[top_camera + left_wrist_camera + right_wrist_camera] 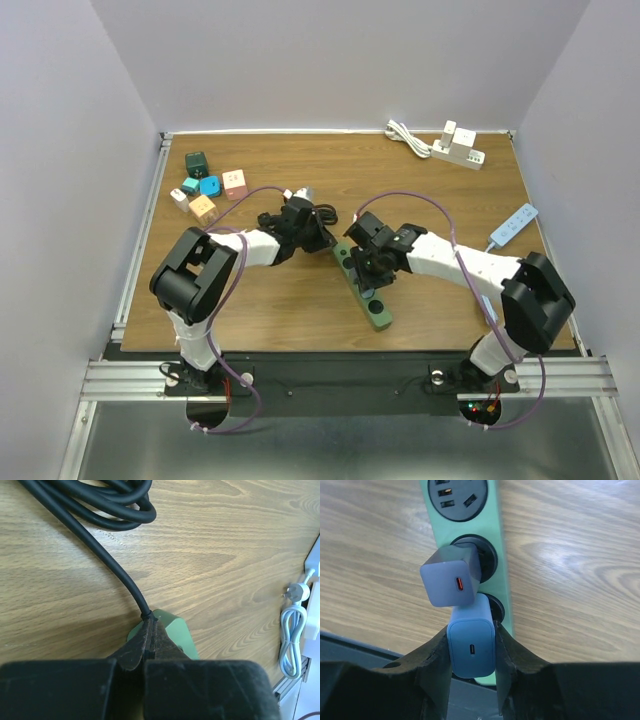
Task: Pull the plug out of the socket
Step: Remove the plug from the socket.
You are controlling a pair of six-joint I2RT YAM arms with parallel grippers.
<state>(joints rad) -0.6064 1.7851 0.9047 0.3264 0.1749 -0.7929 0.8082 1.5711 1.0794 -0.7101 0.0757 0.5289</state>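
Observation:
A green power strip (380, 312) lies on the wooden table between the arms. Two chargers stand in its round sockets: a blue plug (471, 647) and a grey-blue one (451, 577) beside it. My right gripper (471, 655) is shut on the blue plug, one finger on each side, and the plug's back still meets its socket. It shows in the top view (368, 275) over the strip's middle. My left gripper (150, 627) is shut on the strip's black cable (112, 565) right where it leaves the green end (175, 630).
The black cable coils behind the left gripper (325, 212). Coloured blocks (208, 187) sit at the back left. A white power strip with adapters (458, 148) and white cord (405, 135) lie at the back right, another white strip (513, 226) at the right edge.

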